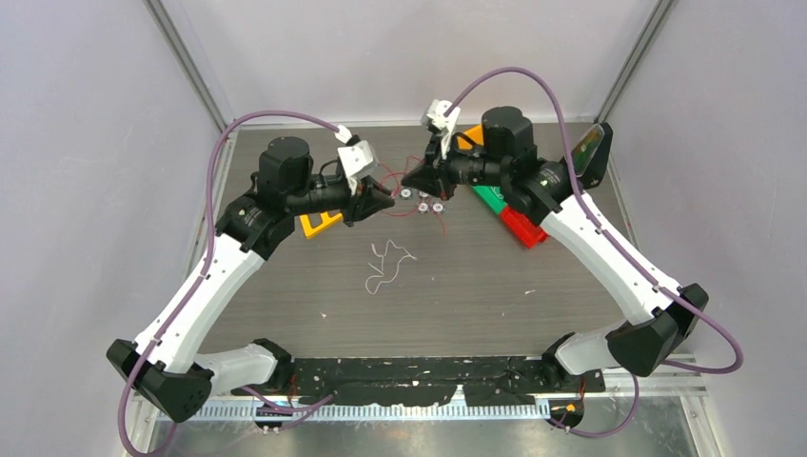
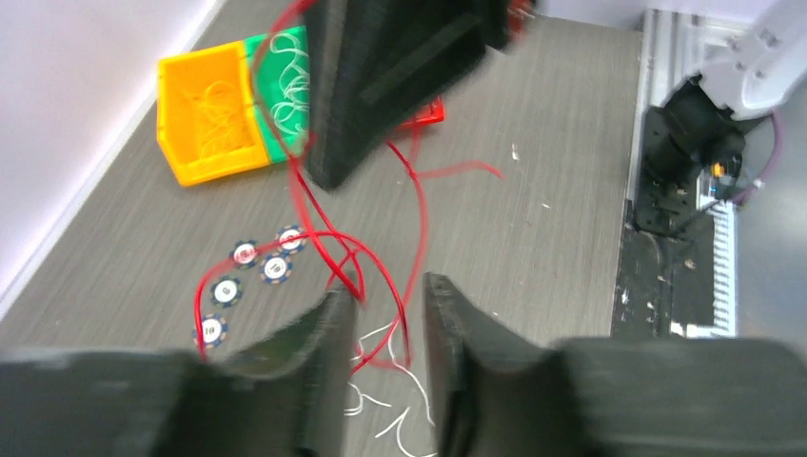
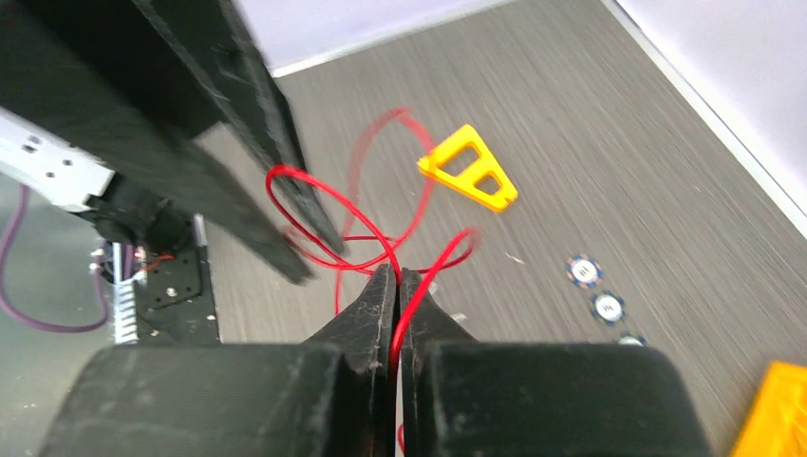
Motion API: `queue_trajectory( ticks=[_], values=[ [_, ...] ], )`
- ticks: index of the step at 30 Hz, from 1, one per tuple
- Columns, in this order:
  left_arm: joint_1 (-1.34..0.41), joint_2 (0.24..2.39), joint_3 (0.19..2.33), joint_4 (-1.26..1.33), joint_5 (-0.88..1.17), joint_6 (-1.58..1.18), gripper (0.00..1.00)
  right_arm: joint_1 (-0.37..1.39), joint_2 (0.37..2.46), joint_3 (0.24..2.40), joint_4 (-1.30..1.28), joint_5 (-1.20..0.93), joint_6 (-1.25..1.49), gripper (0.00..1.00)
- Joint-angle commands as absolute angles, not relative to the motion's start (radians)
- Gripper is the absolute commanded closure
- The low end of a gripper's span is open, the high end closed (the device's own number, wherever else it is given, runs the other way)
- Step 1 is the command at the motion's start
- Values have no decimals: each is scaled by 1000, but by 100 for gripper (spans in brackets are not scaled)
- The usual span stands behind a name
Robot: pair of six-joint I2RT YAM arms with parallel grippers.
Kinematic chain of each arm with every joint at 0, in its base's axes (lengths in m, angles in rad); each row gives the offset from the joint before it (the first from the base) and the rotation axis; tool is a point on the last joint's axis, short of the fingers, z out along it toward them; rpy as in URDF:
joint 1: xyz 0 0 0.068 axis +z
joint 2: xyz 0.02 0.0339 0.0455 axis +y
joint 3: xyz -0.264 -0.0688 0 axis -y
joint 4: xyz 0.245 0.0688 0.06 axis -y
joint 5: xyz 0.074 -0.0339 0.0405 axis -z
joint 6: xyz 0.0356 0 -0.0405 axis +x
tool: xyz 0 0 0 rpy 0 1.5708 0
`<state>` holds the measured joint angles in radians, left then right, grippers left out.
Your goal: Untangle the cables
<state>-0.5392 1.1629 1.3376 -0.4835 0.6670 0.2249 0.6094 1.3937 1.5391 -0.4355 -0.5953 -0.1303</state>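
1. Right wrist view: right gripper is clenching one strand of the red cable, whose loops are hanging well above the table
2. Left gripper is standing parted, with red strands running between its fingers but none being pinched
3. White cable is lying loose on the table, nearer the arm bases than the red one
4. Step in hand, as judged: passing the red cable from the left gripper to the right. The left gripper should be opening to let go, then the right arm should be carrying the cable away, keeping the slack off the poker chips
5. Blur is making the crossings hard to read: knotted or merely overlapped, cannot tell. One of the red cable's ends is showing
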Motion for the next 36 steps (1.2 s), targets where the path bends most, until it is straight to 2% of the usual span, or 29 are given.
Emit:
queue_trajectory(
  ticks=[1,4,7,14,19,27,36],
  values=[
    [-543,1152,1390,-491,840,232,46,481,1309,1555,-524,-607,-205,94],
    [-542,1142,1398,-471,882,183,19,365,1278,1565,-627,-664,-274,94],
    [-541,1142,1408,-475,898,181,11,233,1250,1598,-816,-697,-434,94],
    [-540,1183,1402,-501,869,177,8,-95,1268,1670,-1188,-671,-901,95],
    [-541,1201,1395,-497,864,161,8,-269,1400,1749,-1340,-623,-1110,95],
    [-541,1205,1380,-513,830,167,8,-315,1579,1794,-1275,-585,-1151,94],
    [-540,1188,1356,-553,782,210,7,-250,1784,1786,-1109,-470,-1240,95]
  ],
)
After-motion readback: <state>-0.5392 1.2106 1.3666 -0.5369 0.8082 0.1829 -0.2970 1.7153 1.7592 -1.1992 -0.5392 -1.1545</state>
